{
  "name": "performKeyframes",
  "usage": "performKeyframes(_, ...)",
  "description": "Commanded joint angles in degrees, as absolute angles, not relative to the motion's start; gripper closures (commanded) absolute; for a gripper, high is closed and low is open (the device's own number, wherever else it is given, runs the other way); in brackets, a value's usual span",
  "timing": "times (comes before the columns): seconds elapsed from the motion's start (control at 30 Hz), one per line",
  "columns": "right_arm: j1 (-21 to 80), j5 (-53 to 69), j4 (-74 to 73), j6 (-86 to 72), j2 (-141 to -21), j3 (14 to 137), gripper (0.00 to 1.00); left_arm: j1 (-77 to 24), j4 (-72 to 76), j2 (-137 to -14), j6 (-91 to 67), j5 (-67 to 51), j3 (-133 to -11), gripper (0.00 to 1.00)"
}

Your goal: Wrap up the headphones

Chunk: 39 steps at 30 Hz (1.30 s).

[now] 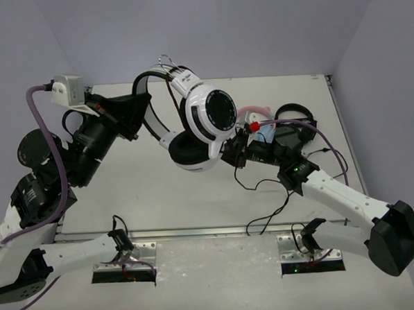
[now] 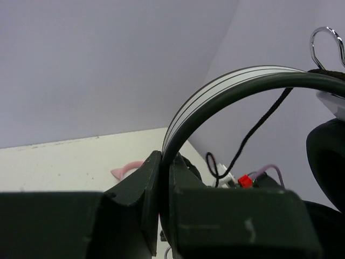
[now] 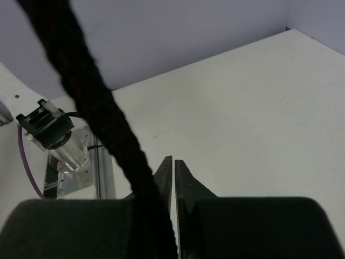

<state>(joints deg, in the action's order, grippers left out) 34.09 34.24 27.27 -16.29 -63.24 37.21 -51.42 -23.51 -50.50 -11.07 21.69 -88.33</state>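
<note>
Headphones (image 1: 205, 120) hung in the air above the counter (image 1: 196, 207), near its middle, held by the headband. One white ear cup faced up toward the top camera, and the black cushion of the other showed just below it. The black-and-white headband arched away to the left, where the left end effector (image 1: 143, 106) was clamped on it. In the left wrist view its two dark fingers (image 2: 145, 183) pressed the band flat between them. A thin black cable (image 3: 102, 108) dropped from the headset, trailed in loose bends over the counter in front of the right arm, and ran close past the right wrist camera. The right end effector (image 1: 236, 153) sat just beside the lower ear cup, on its right. Its jaws stood narrow, with only a slim slit between the tips, and the cable crossed over the left finger. Whether they pinched the cable could not be told. Behind the right arm, toward the far right of the counter, lay pink headphones (image 1: 255, 113) and black headphones (image 1: 294, 113).
</note>
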Motion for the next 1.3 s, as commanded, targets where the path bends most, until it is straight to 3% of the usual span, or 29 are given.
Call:
performKeyframes(0.0, 33.93, 37.27, 38.05, -22.06, -64.07, 35.86, 0.96, -51.86, -16.70, -50.09, -19.77, 36.01, -92.36, 1.00)
performKeyframes(0.3, 36.37, 31.84, 37.11, -25.59, -62.15, 27.69, 0.99, -51.86, -17.61, -54.05, -39.80, 70.01, -90.81, 1.00)
performKeyframes(0.53, 46.92, 17.50, 19.53, -16.88, -61.35, 30.50, 0.99, -51.86, -12.93, -63.63, -40.00, 81.11, -94.22, 1.00)
performKeyframes(0.63, 52.62, 10.67, 12.23, -14.16, -61.08, 32.25, 0.99, -51.68, -3.02, -67.23, -30.36, 85.23, -95.45, 1.00)
performKeyframes(0.7, 56.14, 7.84, 7.40, -13.01, -61.61, 33.74, 0.99, -50.81, 5.34, -69.51, -24.56, 85.87, -95.45, 1.00)
performKeyframes(0.87, 60.99, 3.69, 0.46, -11.78, -60.82, 37.43, 0.99, -47.90, 7.38, -75.32, -21.37, 85.78, -97.73, 1.00)
performKeyframes(1.1, 65.65, 9.66, -8.43, -9.76, -59.68, 49.02, 0.99, -45.80, 5.37, -76.55, -24.96, 84.20, -92.29, 1.00)
performKeyframes(1.27, 66.53, 11.26, -14.85, -8.53, -56.88, 55.80, 0.99, -42.55, -6.92, -76.20, -35.90, 80.17, -88.60, 1.00)
